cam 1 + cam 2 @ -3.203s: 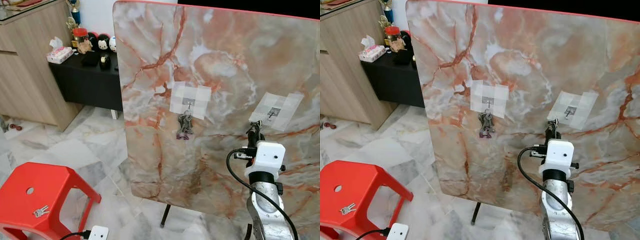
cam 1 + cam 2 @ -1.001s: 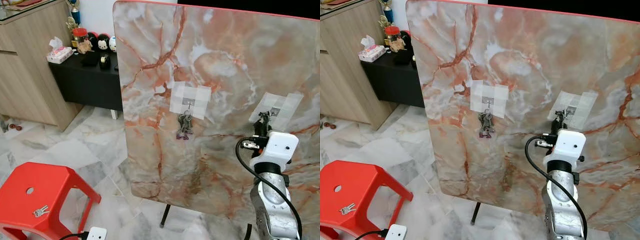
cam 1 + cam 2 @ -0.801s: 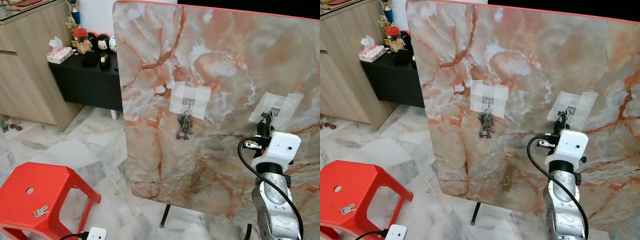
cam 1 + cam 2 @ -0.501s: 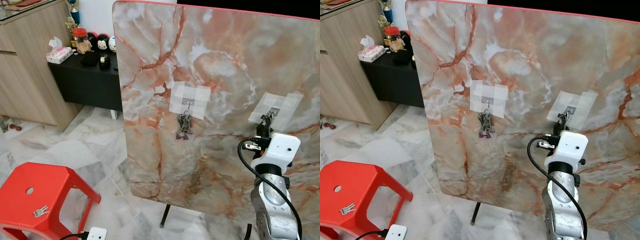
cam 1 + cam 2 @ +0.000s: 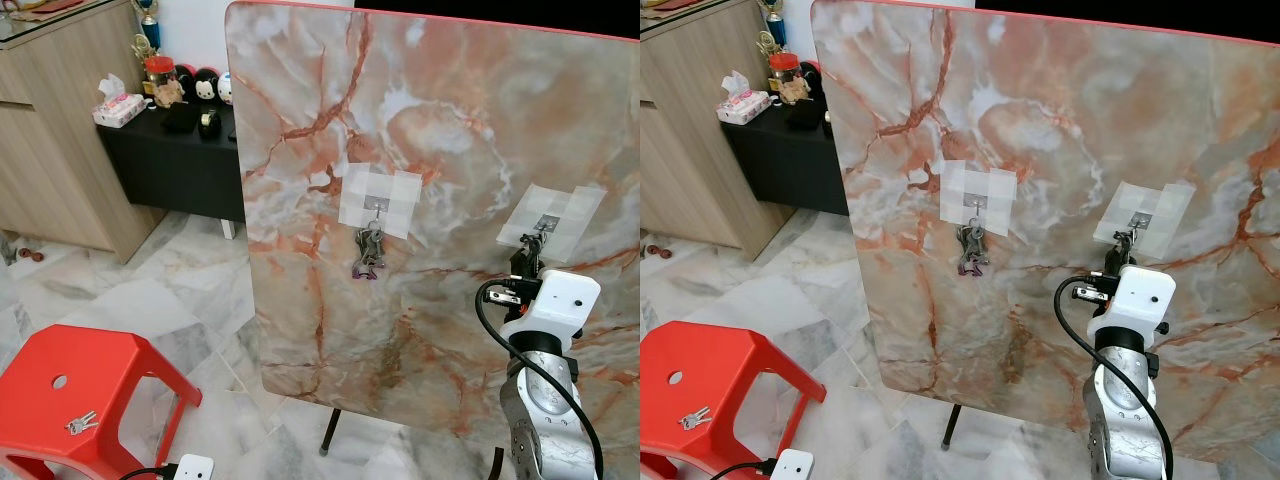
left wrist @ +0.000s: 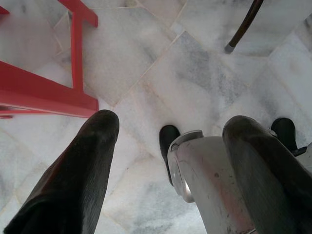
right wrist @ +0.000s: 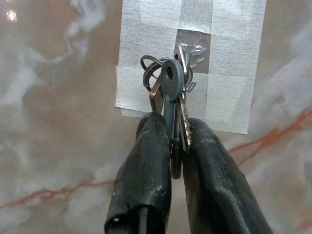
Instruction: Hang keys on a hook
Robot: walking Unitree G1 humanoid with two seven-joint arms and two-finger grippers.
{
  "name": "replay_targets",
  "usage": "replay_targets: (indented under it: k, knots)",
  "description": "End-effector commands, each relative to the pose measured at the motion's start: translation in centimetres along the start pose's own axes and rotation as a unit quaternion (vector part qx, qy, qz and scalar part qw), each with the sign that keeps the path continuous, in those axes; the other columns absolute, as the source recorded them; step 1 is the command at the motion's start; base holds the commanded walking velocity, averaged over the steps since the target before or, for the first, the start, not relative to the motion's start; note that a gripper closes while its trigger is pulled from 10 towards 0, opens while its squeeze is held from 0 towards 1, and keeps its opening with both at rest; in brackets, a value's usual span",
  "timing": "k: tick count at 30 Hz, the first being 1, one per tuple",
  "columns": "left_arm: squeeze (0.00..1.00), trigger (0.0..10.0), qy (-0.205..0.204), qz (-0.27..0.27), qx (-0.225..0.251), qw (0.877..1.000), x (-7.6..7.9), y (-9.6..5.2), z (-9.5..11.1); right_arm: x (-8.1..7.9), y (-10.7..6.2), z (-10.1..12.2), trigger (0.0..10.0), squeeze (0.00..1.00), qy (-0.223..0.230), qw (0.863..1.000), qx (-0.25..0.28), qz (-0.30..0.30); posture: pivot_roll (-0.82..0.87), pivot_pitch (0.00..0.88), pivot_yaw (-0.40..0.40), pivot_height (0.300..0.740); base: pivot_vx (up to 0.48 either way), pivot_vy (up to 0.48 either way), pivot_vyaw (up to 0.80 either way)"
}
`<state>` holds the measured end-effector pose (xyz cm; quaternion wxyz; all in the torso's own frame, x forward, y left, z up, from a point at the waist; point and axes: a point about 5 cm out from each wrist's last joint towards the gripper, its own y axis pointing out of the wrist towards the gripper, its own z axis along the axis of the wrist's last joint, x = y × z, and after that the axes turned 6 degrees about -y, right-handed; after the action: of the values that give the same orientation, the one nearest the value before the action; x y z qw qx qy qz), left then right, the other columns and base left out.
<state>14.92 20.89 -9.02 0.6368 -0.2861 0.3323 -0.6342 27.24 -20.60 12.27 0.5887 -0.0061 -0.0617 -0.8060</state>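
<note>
Now keys sit lower, nearer hook

The big board is pinkish-grey marble print with rusty orange veins and a thin red rim. White tape patches sit mid-frame. Lower left there's a bright red stool on a white-grey marble floor; the cabinet upper left is light wood.
</note>
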Motion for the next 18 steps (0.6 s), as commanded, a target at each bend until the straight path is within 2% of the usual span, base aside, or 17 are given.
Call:
replay_targets:
  k: [1, 9, 18]
  knots:
    - [0.0, 10.0, 0.009, -0.003, -0.017, 1.0, 0.02, -0.17, -0.73, 0.15, 0.13, 0.78, 10.0, 0.0, 0.005, 1.0, 0.012, 0.0, 0.04, 0.0, -0.054, 0.74, 0.0, 0.0, 0.0]
    - [0.0, 10.0, 0.009, -0.004, -0.014, 1.0, 0.28, -0.06, -0.49, -0.65, 0.33, 0.93, 10.0, 0.0, 0.014, 1.0, 0.01, 0.023, 0.04, 0.0, -0.054, 0.74, 0.0, 0.0, 0.0]
    - [0.0, 10.0, 0.009, -0.004, -0.014, 1.0, 0.36, -0.05, -0.49, 0.15, 0.66, 1.16, 10.0, 0.0, 0.031, 0.999, 0.01, -0.001, 0.04, 0.0, -0.054, 0.74, 0.0, 0.0, 0.0]
